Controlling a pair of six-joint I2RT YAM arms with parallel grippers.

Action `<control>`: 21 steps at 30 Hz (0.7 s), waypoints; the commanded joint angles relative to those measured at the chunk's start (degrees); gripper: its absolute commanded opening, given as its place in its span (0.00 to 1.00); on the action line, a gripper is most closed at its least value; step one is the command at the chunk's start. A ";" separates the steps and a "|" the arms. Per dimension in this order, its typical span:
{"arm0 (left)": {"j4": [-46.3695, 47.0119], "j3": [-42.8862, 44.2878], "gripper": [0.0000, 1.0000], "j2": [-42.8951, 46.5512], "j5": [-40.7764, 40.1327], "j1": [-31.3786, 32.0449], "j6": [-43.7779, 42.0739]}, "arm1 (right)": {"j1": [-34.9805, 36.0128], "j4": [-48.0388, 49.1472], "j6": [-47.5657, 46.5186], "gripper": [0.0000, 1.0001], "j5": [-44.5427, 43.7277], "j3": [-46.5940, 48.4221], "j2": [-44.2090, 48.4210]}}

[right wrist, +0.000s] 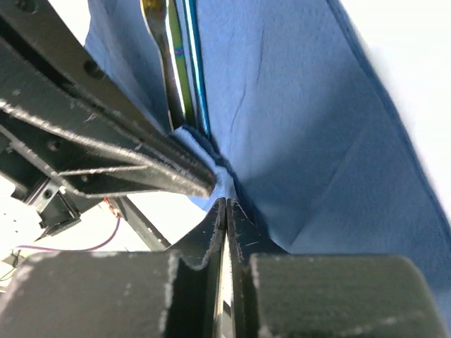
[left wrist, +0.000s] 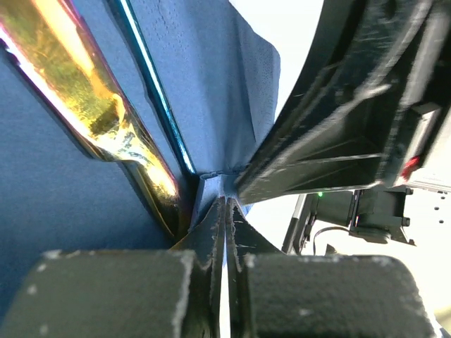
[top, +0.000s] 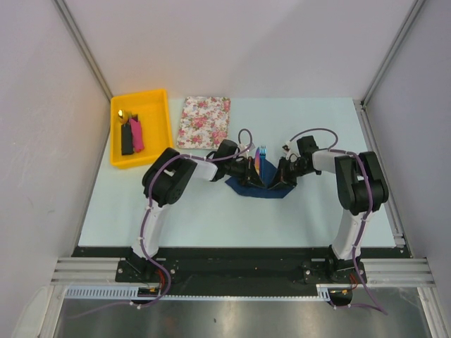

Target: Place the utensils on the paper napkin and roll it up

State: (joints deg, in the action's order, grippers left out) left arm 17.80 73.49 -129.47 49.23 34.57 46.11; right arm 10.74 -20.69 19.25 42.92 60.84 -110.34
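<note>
Cradling glossy gold and teal utensils point(left wrist: 99, 113), navy paper napkin point(top: 264, 190), edges lifted

The middle of the table is crowded. My left gripper point(top: 248, 169) and right gripper point(top: 282, 171) meet nose to nose, both pinched on the lifted paper napkin point(top: 262, 187), with the utensils point(top: 261, 160) in its fold between them, so I see no gap to pass through there. At the far left, the yellow bin point(top: 115, 141) and the floral mat point(top: 204, 122) just beside it block the way. Bare table point(top: 211, 215) lies near the bases and at the far right.
</note>
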 commanded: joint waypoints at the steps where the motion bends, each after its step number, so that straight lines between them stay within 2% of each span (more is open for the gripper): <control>1: 0.48 -0.28 0.00 -0.78 -0.98 -0.64 -0.05 | -3.08 -3.30 -0.88 0.15 2.08 2.18 5.14; 4: 0.39 -0.02 0.00 -1.13 -0.89 -0.55 -0.23 | -5.37 -6.29 -2.80 0.29 1.56 3.05 7.33; 7: 0.30 0.33 0.00 -1.40 -0.63 -0.55 -0.14 | -8.80 -8.84 -4.04 0.37 0.60 3.41 9.09; 9: 0.22 0.68 0.00 -1.49 -0.54 -0.55 -0.32 | -10.30 -11.03 -4.91 0.39 0.07 3.50 9.44; 12: 0.04 1.04 0.00 -1.66 -0.45 -0.55 -0.58 | -13.55 -13.50 -7.72 0.50 -2.74 3.15 9.45; 17: -0.75 1.21 0.00 -1.58 -0.89 -0.55 -1.28 | -15.05 -14.30 -10.28 0.50 -8.63 1.83 7.69; 21: -0.58 1.04 0.00 -1.58 -0.81 -0.55 -1.72 | -14.53 -12.01 -10.02 0.50 -8.20 1.21 4.62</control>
State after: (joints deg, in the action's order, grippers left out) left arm 18.11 73.63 -129.86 49.71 34.48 46.06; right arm -4.32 -33.15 10.72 36.53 62.70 -102.98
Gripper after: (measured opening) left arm 0.004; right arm 0.502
